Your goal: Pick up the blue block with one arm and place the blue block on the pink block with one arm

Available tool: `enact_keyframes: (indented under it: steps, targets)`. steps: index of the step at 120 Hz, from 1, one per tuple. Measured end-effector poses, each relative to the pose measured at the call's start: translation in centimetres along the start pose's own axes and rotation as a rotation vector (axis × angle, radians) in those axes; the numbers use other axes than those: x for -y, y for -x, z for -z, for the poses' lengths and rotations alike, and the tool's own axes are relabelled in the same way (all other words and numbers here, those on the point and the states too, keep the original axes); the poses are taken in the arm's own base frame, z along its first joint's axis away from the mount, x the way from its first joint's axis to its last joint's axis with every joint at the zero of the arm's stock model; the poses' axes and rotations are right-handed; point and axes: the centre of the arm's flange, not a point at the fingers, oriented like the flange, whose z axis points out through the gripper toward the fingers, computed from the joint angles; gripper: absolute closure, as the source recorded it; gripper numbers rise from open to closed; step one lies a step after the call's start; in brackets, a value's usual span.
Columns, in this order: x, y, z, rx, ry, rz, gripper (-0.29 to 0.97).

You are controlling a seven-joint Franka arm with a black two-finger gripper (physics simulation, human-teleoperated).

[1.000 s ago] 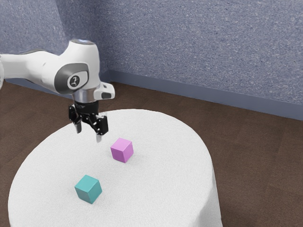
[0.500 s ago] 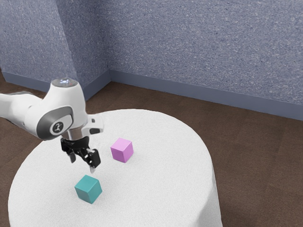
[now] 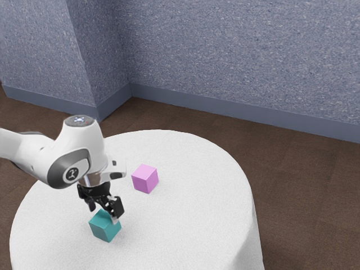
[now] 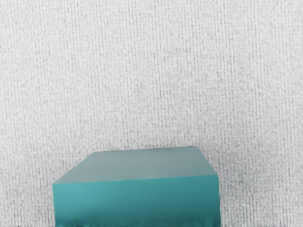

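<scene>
The black two-finger gripper (image 3: 106,211) hangs with its fingers spread, tips at the top of the small teal-blue cube (image 3: 104,229) directly beneath. The hand hides part of the cube's upper face, so I cannot tell whether they touch. In the wrist view the cube (image 4: 137,189) is partly cut off. The pink cube (image 3: 145,178) sits apart from the hand, toward the exterior view's right, on the round white-clothed table (image 3: 197,191).

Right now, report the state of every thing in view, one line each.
blue block: flat on the table, not yet lifted, just under the claw.
pink block: upright on the table, apart from the blue block, nothing on top.
claw: open, low over the blue block, a finger on each side of its top.
table: round, covered with white cloth, holding both blocks.
</scene>
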Motion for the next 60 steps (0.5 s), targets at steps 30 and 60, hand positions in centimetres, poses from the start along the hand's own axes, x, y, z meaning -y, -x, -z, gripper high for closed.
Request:
enact_keyframes:
  steps: [30, 60]
  targets:
    - [0.0, 0.2, -2.5, 0.023, 0.013, 0.006, 0.00]
    - [0.3, 0.0, -4.1, 0.033, 0.023, 0.019, 0.00]
